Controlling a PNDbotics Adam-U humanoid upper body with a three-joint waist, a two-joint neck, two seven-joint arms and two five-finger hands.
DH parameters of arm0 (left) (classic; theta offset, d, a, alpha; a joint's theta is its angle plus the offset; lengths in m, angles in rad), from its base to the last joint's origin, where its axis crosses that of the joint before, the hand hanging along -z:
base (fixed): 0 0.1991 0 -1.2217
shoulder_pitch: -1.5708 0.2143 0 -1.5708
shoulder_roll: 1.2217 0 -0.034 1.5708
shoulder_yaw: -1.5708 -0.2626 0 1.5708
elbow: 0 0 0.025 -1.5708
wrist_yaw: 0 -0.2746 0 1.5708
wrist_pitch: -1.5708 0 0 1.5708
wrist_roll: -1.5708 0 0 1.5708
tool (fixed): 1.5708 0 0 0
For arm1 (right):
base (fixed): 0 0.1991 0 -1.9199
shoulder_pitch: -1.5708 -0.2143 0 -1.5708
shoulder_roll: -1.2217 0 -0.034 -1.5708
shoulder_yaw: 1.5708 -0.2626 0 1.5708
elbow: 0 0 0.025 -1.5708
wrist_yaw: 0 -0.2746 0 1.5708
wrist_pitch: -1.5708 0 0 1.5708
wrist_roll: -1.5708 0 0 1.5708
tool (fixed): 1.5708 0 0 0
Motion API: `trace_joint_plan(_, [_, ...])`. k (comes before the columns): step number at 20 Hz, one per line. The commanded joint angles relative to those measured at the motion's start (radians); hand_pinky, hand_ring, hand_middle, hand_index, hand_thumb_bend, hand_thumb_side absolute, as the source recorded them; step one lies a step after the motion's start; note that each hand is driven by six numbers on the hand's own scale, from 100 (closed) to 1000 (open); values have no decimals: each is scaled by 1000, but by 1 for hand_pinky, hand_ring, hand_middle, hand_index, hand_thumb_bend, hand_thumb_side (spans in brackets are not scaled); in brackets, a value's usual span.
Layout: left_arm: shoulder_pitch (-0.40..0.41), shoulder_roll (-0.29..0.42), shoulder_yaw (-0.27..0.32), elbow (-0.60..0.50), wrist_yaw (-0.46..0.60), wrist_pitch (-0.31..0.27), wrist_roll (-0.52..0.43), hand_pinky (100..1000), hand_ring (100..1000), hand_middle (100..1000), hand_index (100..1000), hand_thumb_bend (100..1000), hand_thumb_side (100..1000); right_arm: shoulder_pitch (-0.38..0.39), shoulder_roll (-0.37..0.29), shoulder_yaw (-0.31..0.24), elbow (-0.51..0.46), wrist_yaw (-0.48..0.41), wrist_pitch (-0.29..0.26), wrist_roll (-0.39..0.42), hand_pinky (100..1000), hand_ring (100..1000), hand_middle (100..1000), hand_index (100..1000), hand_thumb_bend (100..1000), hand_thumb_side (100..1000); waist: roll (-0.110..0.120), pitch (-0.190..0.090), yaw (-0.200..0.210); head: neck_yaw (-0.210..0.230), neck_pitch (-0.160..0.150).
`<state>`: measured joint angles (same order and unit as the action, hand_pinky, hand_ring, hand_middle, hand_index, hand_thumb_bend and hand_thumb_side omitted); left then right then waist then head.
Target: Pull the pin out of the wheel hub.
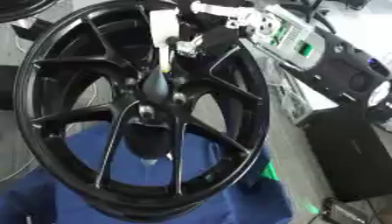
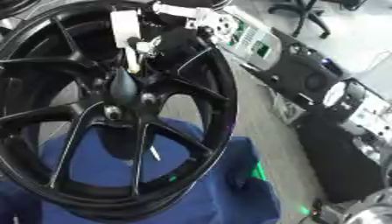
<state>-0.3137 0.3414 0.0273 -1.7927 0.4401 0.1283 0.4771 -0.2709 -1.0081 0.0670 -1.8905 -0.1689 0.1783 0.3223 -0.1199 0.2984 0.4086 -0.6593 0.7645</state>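
Workshop floor in the left eye view, grey, with dark equipment cases (image 1: 337, 65) ranged along the right and far side. Black spoked wheel (image 1: 259, 105) lying flat, face up, on a blue cloth (image 1: 229, 201). Probably set so to keep it from rolling and to turn the hub (image 1: 153, 103) toward the arm. No bench in sight. Pale thin pin (image 1: 164, 61) standing up out of the hub region, between the upper spokes, a white block at its top end. Right hand (image 1: 191, 43), judged so from the linkage running off to the upper right, reaching in from the far side among the spokes, just beside the pin's upper end. Fingers: cannot tell whether spread, pressed together or pinching the pin, being dark against dark spokes. Left hand absent.

Right eye view: same arrangement, wheel further left. Pin (image 2: 132, 59) again upright above the hub (image 2: 115, 105), hand (image 2: 157, 43) close on its right. Contact not resolvable. Pin judged not yet drawn. Likely next need: pull along the pin's own axis, since the wheel may shift on the cloth (image 2: 229, 192).
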Motion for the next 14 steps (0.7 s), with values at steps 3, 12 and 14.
trace_joint_plan(3, [-4,18,7,-11,-4,3,1,750,753,668,723,144,762,-3,-50,-34,-40,-55,19,-13,891,625,349,487,100,465,9,-21,-2,3,5])
trace_joint_plan(12, [-1,19,9,-8,-5,4,4,749,754,664,722,144,759,7,-69,-63,-73,-124,34,-38,891,615,340,475,100,470,12,-29,-7,5,5])
trace_joint_plan(14, [0,20,9,-8,-5,4,4,749,754,664,723,143,758,9,-70,-69,-77,-144,40,-41,892,612,338,473,100,488,13,-31,-9,5,5])
